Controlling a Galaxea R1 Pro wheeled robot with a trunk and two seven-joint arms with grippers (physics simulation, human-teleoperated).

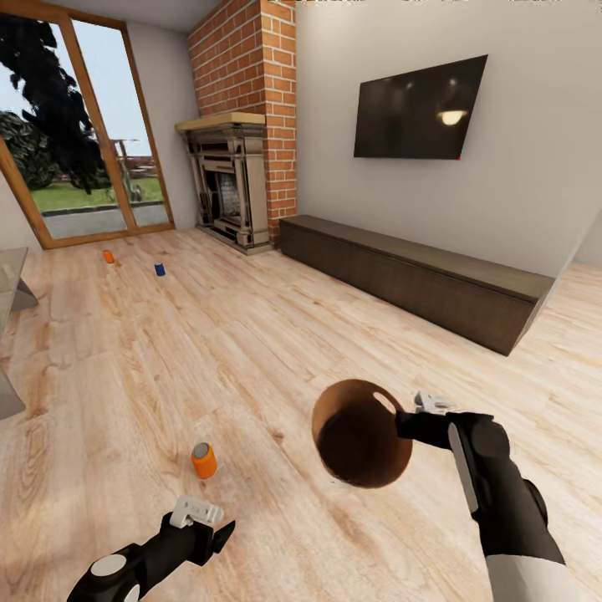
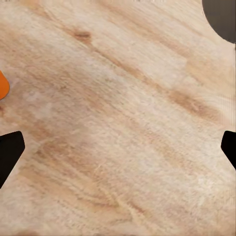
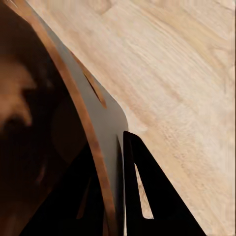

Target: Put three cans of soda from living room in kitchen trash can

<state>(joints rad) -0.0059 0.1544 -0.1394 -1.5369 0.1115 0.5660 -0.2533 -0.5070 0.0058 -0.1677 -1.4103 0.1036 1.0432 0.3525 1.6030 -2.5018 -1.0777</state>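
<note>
Far left on the plank floor (image 1: 125,351): orange can (image 1: 109,257), blue can (image 1: 160,268); near left: orange can (image 1: 203,461), left gripper (image 1: 219,528) beside it, fingers apart, seemingly approaching; right: trash can (image 1: 359,435) clamped at the rim by right gripper (image 1: 403,415), mouth tilted toward the robot, presumably for loading.

Daylight enters the room through the tall glass doors (image 1: 84,134), leaving the plank floor (image 1: 251,334) evenly bright, with only faint, soft shadows under the small cans. A ceiling lamp shows as a pale glare spot on the dark wall screen (image 1: 420,107). Straight lines bow toward the edges of the head view, a wide-angle stretch. The render is clean, though distant detail is slightly soft. Close up, the left wrist view shows the wood grain smeared and blurry. In the right wrist view the bin's (image 3: 44,123) interior falls into deep, murky shade.
</note>
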